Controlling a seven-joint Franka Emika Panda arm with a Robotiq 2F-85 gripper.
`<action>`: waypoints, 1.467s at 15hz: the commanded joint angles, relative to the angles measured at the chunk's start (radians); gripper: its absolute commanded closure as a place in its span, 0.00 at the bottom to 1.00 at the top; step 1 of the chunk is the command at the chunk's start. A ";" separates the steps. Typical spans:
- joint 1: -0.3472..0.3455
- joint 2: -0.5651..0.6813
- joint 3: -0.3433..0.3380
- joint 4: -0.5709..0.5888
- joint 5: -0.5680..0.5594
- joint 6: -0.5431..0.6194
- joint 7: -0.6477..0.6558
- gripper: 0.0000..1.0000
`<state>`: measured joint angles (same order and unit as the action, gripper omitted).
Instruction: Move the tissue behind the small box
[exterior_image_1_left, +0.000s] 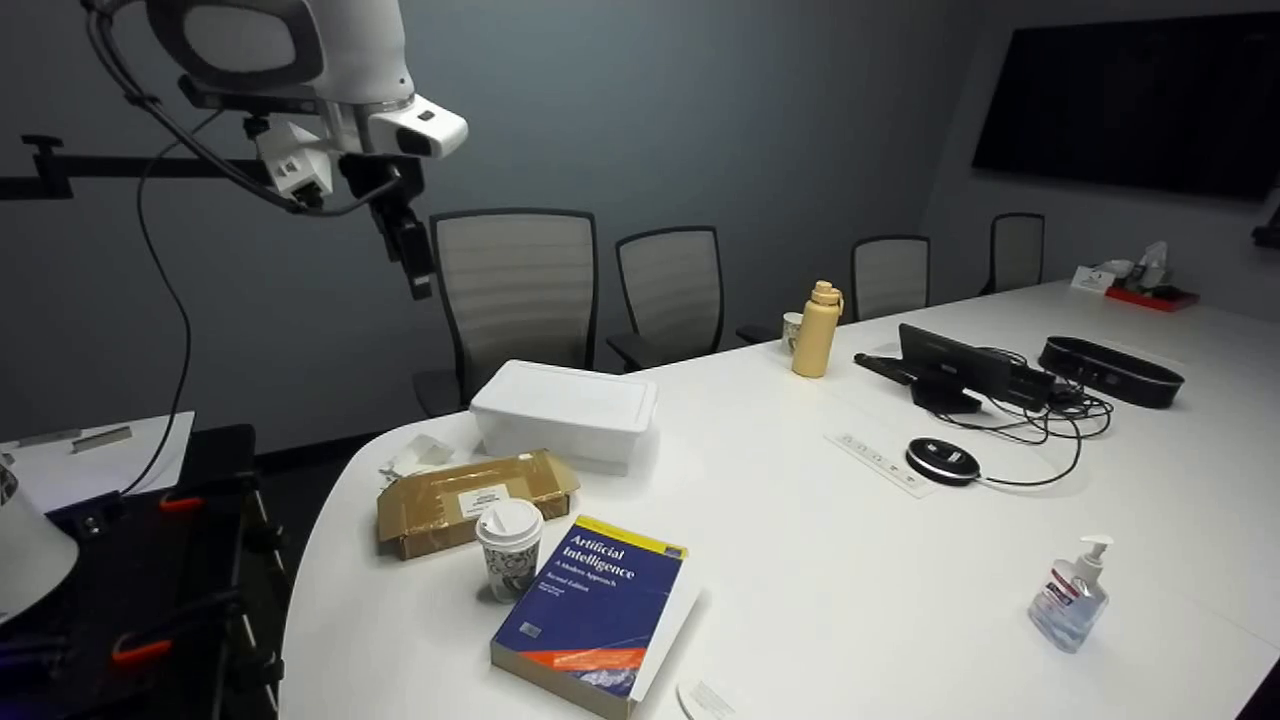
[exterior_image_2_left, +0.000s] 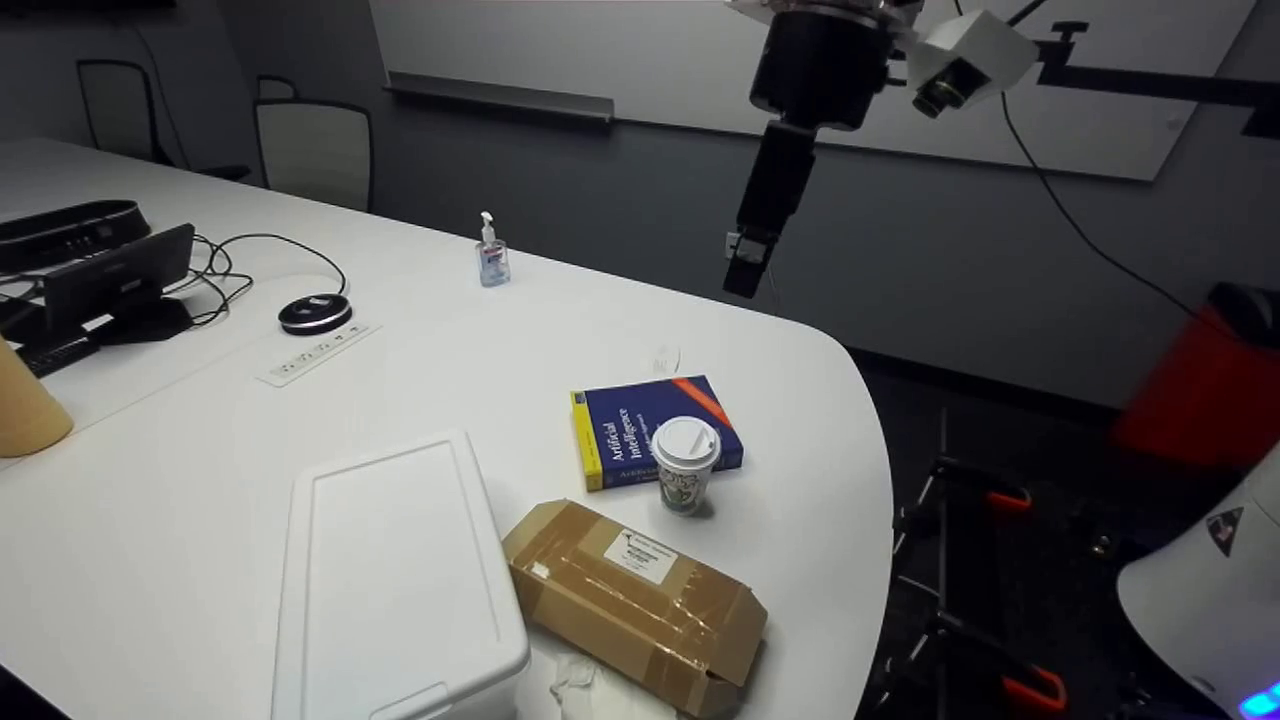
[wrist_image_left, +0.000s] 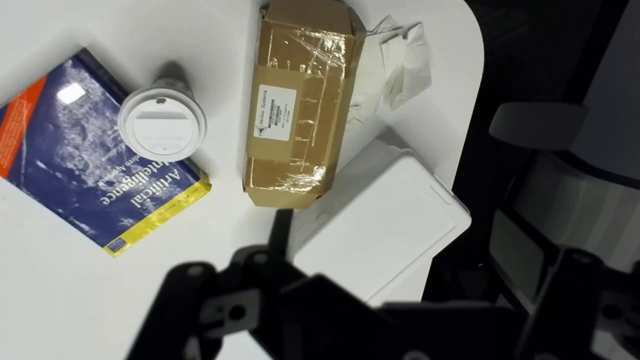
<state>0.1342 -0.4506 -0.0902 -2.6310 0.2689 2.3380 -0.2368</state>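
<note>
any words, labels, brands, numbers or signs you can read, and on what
"Artificial Intelligence": blue book
"A Modern Approach": same book
"Second Edition": same book
"Systems": label on brown box
Too small or blurred: label's other print, author names, sanitizer bottle, cup, white piece, sign on robot base

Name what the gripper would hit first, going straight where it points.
Most likely the taped brown cardboard box: in both exterior views the gripper points roughly toward it. Depth is unclear, so the white lidded box might come first.
</note>
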 joint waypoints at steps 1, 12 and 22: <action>0.015 0.071 0.150 0.006 -0.026 0.124 0.190 0.00; 0.025 0.476 0.327 0.025 -0.235 0.457 0.533 0.00; 0.148 0.755 0.315 0.089 -0.199 0.600 0.544 0.00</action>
<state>0.2346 0.2433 0.2326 -2.5776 0.0592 2.9104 0.2754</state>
